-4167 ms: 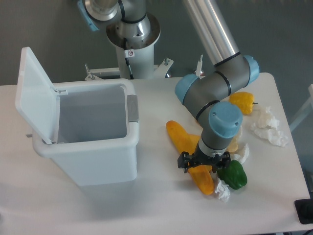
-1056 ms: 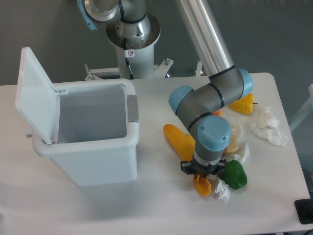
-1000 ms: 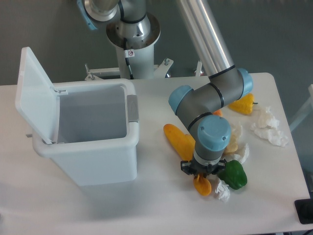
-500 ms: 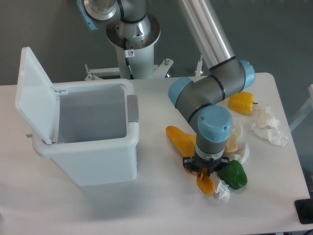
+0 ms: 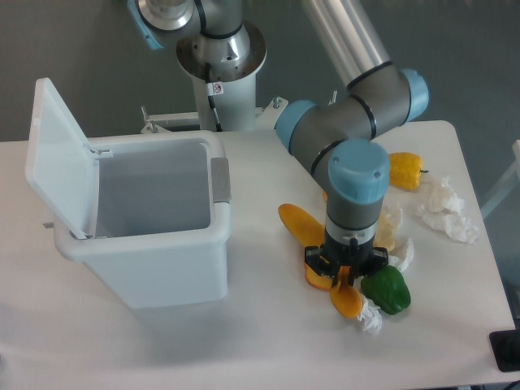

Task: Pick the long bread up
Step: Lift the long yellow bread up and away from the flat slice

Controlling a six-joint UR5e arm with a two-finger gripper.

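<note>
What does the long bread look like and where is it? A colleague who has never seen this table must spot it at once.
Start at the big white bin with its open lid, then look right to the arm's black pincer. The long bread is the slim, glossy orange-yellow loaf running diagonally under that pincer. Unlike the rounded green pepper and yellow pepper nearby, it is long with rounded ends.

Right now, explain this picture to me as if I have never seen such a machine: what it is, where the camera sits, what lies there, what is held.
This is a single jointed robot arm bolted behind a white table, filmed by one fixed camera looking down from the front. Its end effector, a two-finger clamp, is closed around the long bread, an orange-yellow toy loaf. Beside it lie a green pepper, a yellow pepper farther back, and crumpled white paper. On the left stands a white bin with its lid open.
</note>
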